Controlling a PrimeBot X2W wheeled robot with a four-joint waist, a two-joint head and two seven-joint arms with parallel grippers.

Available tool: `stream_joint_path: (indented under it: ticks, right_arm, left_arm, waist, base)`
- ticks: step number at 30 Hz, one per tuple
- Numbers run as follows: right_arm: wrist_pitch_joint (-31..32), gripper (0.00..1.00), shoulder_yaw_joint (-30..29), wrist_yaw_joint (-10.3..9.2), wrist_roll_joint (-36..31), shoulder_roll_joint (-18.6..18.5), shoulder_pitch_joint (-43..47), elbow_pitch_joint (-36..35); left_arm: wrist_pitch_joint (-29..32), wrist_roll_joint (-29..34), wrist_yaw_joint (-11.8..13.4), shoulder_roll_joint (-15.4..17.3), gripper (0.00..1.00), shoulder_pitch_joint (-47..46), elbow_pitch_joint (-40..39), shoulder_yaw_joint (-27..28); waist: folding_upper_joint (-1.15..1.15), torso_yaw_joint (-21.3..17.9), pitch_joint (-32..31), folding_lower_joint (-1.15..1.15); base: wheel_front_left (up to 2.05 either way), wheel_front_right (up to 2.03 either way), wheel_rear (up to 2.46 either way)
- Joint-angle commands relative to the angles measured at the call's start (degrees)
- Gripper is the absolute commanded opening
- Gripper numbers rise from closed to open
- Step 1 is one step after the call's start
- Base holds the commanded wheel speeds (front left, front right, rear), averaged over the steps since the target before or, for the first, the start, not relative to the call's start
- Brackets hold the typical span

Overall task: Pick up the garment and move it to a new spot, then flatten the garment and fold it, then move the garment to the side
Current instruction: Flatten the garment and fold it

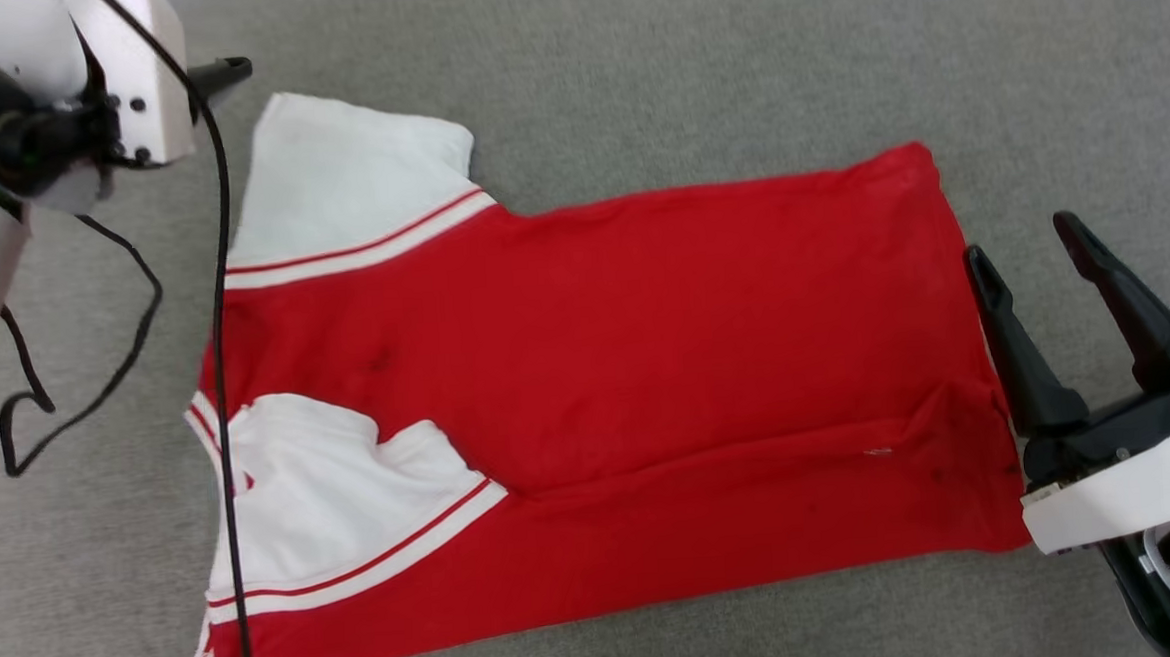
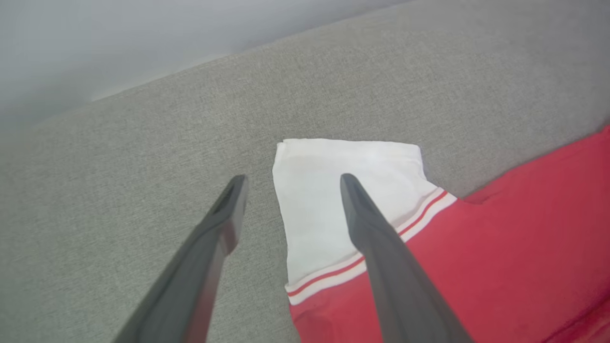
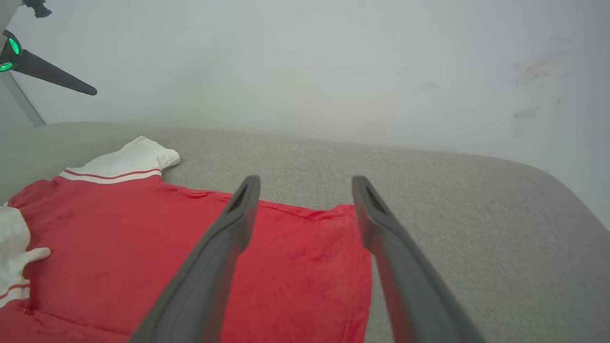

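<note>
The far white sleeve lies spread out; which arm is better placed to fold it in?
Left, likely. The left tool hangs open at the spread white sleeve, one finger over it. The right tool, also open, sits at the T-shirt's hem end.

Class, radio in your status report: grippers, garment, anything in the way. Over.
Left gripper open by far sleeve; right gripper open at hem. Garment spread on grey surface, unheld. Black cable hangs across collar end.

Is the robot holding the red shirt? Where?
No, nothing is held. The left end effector and right end effector are open near the shirt.
</note>
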Motion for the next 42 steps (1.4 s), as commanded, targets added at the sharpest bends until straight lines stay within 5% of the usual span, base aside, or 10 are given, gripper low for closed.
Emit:
stream_joint_path:
  ticks: [1,18,19,20,21,31,42]
  right_arm:
    - [0.05,1.0,0.12,-0.05,-0.45,0.41,-1.13,-0.49]
    - [-1.43,1.0,1.16,-0.05,-0.69,0.79,-5.28,-0.32]
    - [-1.5,1.0,1.0,-0.05,-0.53,0.81,-5.28,-0.2]
    - [-1.54,1.0,0.8,-0.05,-0.35,0.82,-5.3,-0.07]
    - [-1.54,1.0,0.61,-0.05,-0.24,0.8,-5.42,0.11]
    - [2.65,1.0,-2.57,-0.05,0.18,-4.27,-11.16,-0.54]
    - [33.35,1.0,4.79,-0.05,13.61,-20.6,-23.99,9.47]
  left_arm:
    - [1.28,0.5,0.02,-0.03,1.0,-1.3,1.11,-0.36]
    - [9.41,2.5,-1.31,-2.54,1.0,-5.26,10.76,-5.16]
    - [9.24,2.4,-1.39,-2.75,0.46,-5.03,10.97,-5.25]
    - [9.08,2.33,-1.47,-2.87,0.15,-4.8,11.12,-5.45]
    - [9.16,2.58,-1.68,-2.86,0.0,-4.56,11.21,-5.91]
    - [0.62,4.36,-2.39,-3.62,0.0,-4.6,7.99,-7.69]
    - [-7.95,3.65,-2.44,-2.85,0.0,-1.91,-2.55,-11.31]
  waist:
    - [0.0,-1.63,3.89,-0.01]
    - [0.0,-3.96,11.37,-0.01]
    - [0.0,-3.92,11.4,-0.01]
    - [0.0,-3.86,11.38,-0.01]
    - [0.0,-3.78,11.29,-0.01]
    - [0.0,-0.98,6.67,-0.01]
    - [0.0,3.33,3.04,-0.01]
  base:
    - [0.0,0.0,0.0]
    - [0.0,0.0,0.0]
    - [0.0,0.0,0.0]
    - [0.0,0.0,0.0]
    - [0.0,0.0,0.0]
    - [0.0,0.0,0.0]
    - [0.0,0.0,0.0]
